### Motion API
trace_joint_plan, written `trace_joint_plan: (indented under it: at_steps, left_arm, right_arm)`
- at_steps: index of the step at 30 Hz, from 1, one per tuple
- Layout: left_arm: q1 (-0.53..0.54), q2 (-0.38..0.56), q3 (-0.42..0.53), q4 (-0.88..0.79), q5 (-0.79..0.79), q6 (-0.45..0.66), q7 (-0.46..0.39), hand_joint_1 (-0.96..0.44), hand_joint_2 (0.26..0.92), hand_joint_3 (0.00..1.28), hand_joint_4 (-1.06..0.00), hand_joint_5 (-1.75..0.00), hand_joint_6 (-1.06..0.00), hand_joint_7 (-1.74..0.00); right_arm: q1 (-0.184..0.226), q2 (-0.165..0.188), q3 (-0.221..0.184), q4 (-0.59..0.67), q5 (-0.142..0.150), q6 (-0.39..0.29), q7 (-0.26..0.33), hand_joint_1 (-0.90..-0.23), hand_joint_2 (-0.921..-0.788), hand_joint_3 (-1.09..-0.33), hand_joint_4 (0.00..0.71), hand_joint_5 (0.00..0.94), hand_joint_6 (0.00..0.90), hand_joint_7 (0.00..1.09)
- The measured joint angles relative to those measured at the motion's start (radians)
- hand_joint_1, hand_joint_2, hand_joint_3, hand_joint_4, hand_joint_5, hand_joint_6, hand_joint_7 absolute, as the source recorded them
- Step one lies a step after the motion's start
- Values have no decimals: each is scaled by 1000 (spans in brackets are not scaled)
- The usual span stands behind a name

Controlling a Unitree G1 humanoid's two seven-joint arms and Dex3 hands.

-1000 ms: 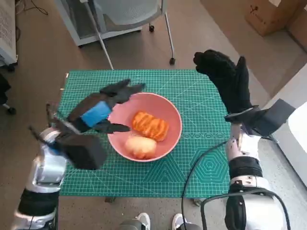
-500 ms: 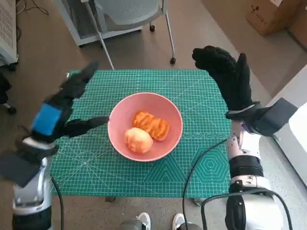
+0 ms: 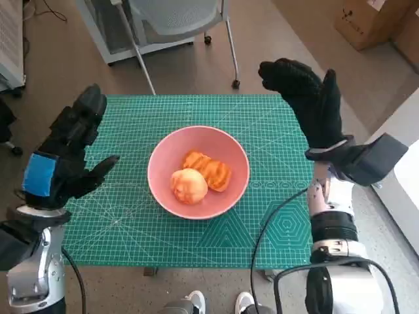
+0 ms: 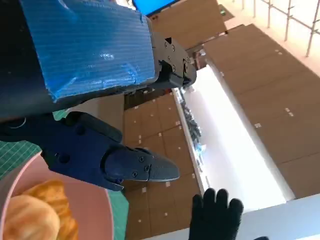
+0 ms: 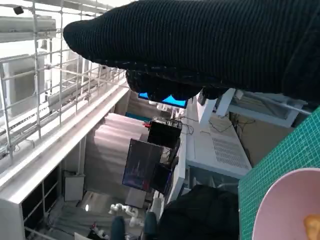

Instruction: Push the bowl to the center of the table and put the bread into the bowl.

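A pink bowl (image 3: 163, 186) sits in the middle of the green cutting mat (image 3: 275, 216). Two pieces of bread lie inside it: a ridged orange loaf (image 3: 209, 169) and a round pale bun (image 3: 188, 186). My left hand (image 3: 62, 157) is raised off the mat to the left of the bowl, fingers spread, holding nothing. My right hand (image 3: 308, 101) is lifted above the mat's far right corner, fingers apart and empty. The left wrist view shows the bowl's rim (image 4: 107, 210), the bread (image 4: 35, 212), my own black fingers (image 4: 107, 160), and the gloved right hand (image 4: 216, 216) beyond.
A chair's metal legs (image 3: 232, 46) and a grey cabinet stand on the floor beyond the table. A cardboard box (image 3: 373, 19) sits at far right. A black cable (image 3: 268, 229) loops over the mat's near right part. Shoes show below the near edge.
My left hand has drawn away from the bowl's left rim, out to the left and up, and has stayed open. The right hand has barely moved. The bowl stays put.
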Motion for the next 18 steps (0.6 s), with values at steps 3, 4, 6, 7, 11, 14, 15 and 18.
trace_joint_plan:
  at_steps: [3,4,6,7,11,14,15,18]
  left_arm:
    - [0,-4,-2,0,-3,0,1,-625,921,290,-128,0,-271,0]
    - [0,-5,-3,0,-4,0,1,-624,921,289,-125,0,-269,0]
    - [0,-8,-5,0,-5,0,1,-620,921,288,-120,0,-267,0]
    - [0,-9,-6,0,-6,0,1,-617,921,288,-118,0,-268,-1]
    - [0,-16,-7,0,-14,0,1,-614,921,288,-116,0,-272,-4]
    - [-1,-18,-8,1,-17,0,1,-616,921,287,-115,0,-276,-6]
    - [-1,-19,-9,2,-18,0,1,-617,921,287,-114,0,-276,-7]
    - [-3,-20,-10,4,-22,0,0,-619,921,287,-112,0,-276,-8]
  right_arm:
    - [0,2,4,-6,0,0,0,-673,-921,-653,227,0,347,0]
    - [0,3,5,-8,0,0,0,-674,-921,-653,227,0,346,0]
    - [0,5,6,-11,1,0,0,-676,-921,-654,228,1,346,0]
    - [0,5,6,-12,1,0,0,-676,-921,-654,228,1,345,0]
    - [0,5,6,-16,1,0,0,-678,-921,-654,230,2,345,0]
    - [0,5,5,-16,2,0,0,-679,-921,-655,232,2,345,0]
    - [0,5,5,-16,2,0,0,-679,-921,-655,232,3,345,1]
    - [-1,5,5,-15,2,-2,0,-675,-921,-656,233,3,347,2]
